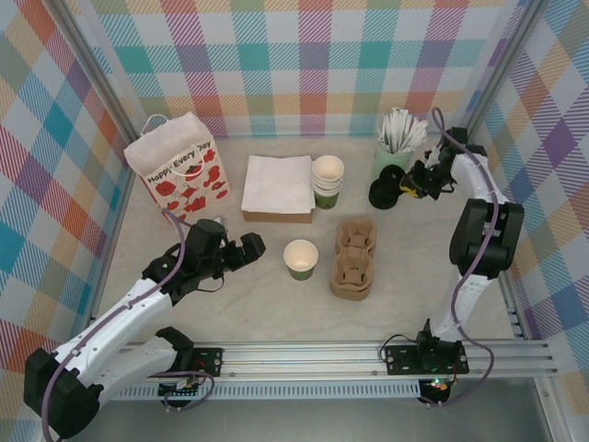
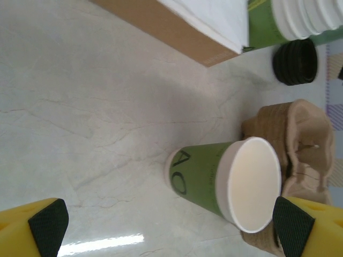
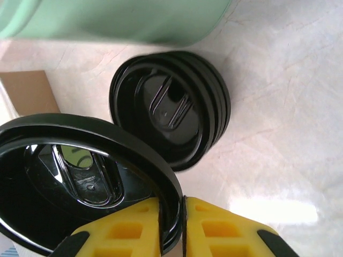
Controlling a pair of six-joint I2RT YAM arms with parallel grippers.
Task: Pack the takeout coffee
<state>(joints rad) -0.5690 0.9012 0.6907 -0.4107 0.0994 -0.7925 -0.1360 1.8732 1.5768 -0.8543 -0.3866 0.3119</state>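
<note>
**Cup stands alone, right fingers hold a lid**

Your takeout coffee cup (image 1: 301, 259) stands upright and open in the middle of the surface (image 1: 248, 304). It is just left of the brown cup carrier (image 1: 354, 258). From the left wrist you can see its cream inside, and it sits very close to the carrier. You cannot tell if they touch.

Your left fingers (image 1: 250, 247) are spread wide and hold nothing. They are raised, just left of the cup, and point at it. The cup is out in front of the open pads (image 2: 48, 225).

Your right fingers (image 3: 134, 230) are at the back right, well apart from the cup. They are squeezed tight on the rim of a black lid (image 3: 80, 176). The lid hangs near the stack of black lids (image 3: 177, 107), beside the pale green tumbler (image 3: 107, 19) of white sticks (image 1: 402, 129).

At the back stand a stack of cups (image 1: 328, 181), a box of white napkins (image 1: 276, 189) and a paper bag with red flowers (image 1: 179, 170).
</note>
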